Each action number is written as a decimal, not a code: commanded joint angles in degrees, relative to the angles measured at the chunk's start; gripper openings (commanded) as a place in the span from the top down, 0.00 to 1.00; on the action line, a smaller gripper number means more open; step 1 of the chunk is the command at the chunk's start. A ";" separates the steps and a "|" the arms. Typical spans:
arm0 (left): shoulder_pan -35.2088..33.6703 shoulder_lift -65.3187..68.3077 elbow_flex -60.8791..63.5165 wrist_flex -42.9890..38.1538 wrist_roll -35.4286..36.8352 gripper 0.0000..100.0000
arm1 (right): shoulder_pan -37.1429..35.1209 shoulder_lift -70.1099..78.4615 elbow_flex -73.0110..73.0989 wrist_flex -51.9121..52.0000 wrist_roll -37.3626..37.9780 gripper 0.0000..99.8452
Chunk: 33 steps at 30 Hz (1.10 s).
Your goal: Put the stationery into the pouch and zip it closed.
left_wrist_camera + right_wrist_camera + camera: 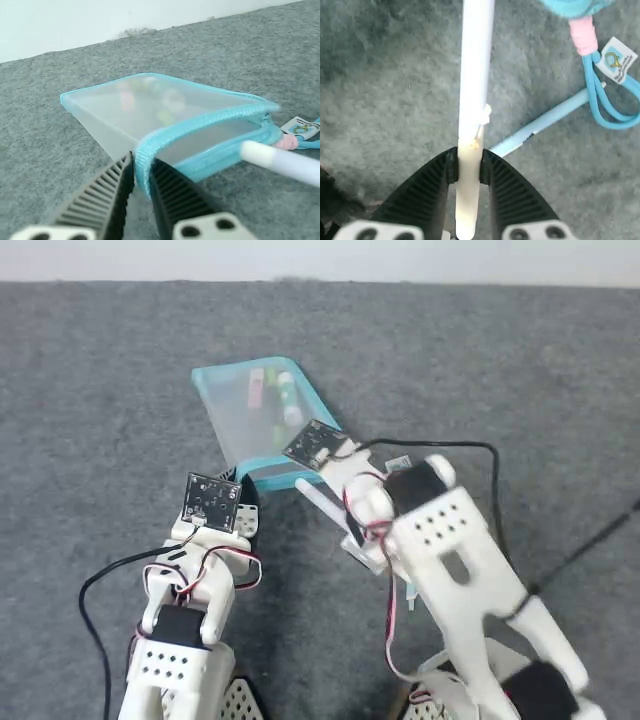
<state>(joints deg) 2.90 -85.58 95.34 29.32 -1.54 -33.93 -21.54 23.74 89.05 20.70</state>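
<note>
We see the left tool [141, 167] pinched tight on the blue zipper edge of the pouch [150, 107] — the right tool [468, 162] is clamped around a white pen [476, 75].

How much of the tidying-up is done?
Partly done. A few colourful bits already sit inside the pouch. Right now the left claw pinches the pouch's open zipper edge, and the right claw grips a white pen pointing at the opening. Left to do: that pen goes in, a light blue pen lies on the carpet, and the zip is not closed.
</note>
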 commanded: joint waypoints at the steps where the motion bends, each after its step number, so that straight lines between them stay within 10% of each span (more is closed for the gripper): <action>1: 0.35 -1.05 -0.84 -0.79 -0.35 0.99 | -0.66 6.11 -9.05 0.75 -1.76 0.99; 21: 1.14 -1.05 -0.66 -0.62 -0.35 0.99 | -5.49 46.02 -67.34 13.58 -9.67 0.97; 27: 4.84 -1.05 0.31 -0.62 -0.62 0.99 | -8.04 47.43 -68.40 13.67 -9.67 0.78; 33: 4.84 -1.05 0.31 -0.70 -0.62 0.99 | -4.97 41.27 -68.22 13.67 -9.76 0.79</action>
<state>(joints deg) 5.98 -85.58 96.75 29.32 -1.10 -41.49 26.73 -40.62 100.48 11.47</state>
